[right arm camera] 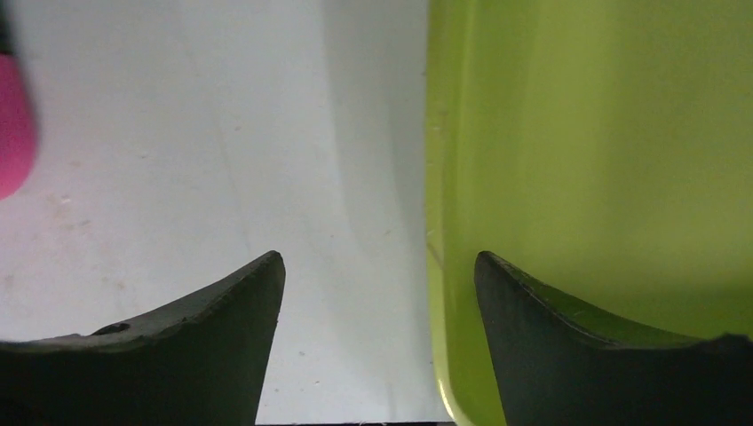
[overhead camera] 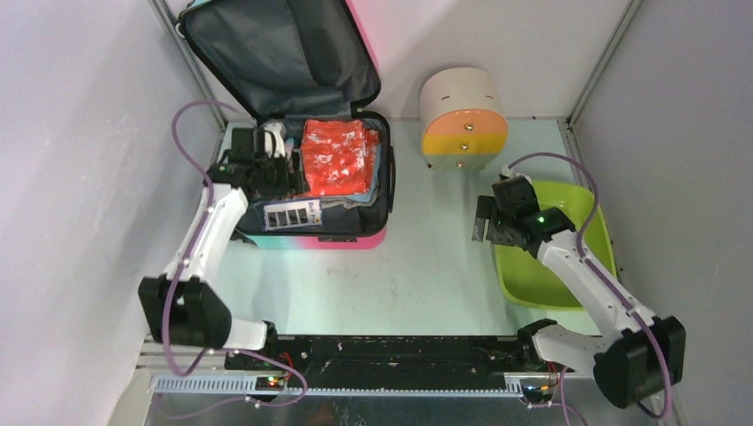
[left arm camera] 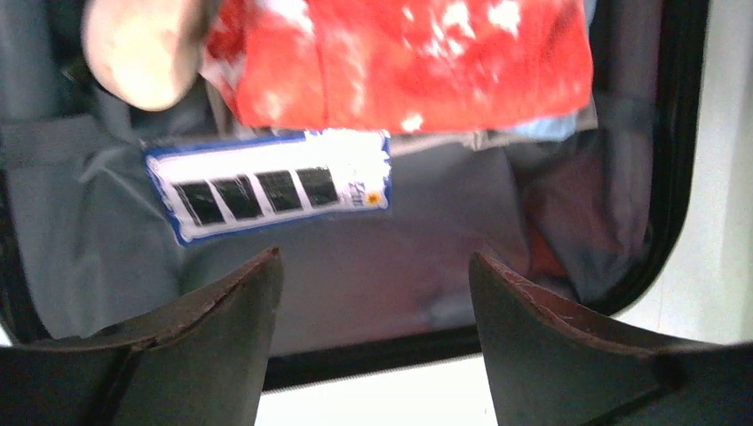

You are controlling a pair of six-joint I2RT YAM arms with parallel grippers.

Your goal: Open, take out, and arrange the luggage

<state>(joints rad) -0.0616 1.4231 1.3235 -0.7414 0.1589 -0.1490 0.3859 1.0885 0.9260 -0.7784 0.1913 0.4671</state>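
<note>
Luggage: pink-to-teal hard-shell suitcase (overhead camera: 311,240) (left arm camera: 355,266) (right arm camera: 11,124), lying open to the left of the beige cylinder with orange-yellow face (overhead camera: 463,118), near it but apart.
Facing: grey-lined lid stands up at the far edge. The coloured side wall faces the arms. Long axis unclear, foreshortened.
Contents: red patterned folded cloth, white card with black squares (overhead camera: 293,213) (left arm camera: 266,191).
Left claw (overhead camera: 266,164) (left arm camera: 377,262): spread, empty, over the card.
Right claw (overhead camera: 493,226) (right arm camera: 380,262): spread, empty, nearer the arms than the cylinder, straddling the lime-green plastic tray (overhead camera: 550,275) (right arm camera: 604,177) rim.
</note>
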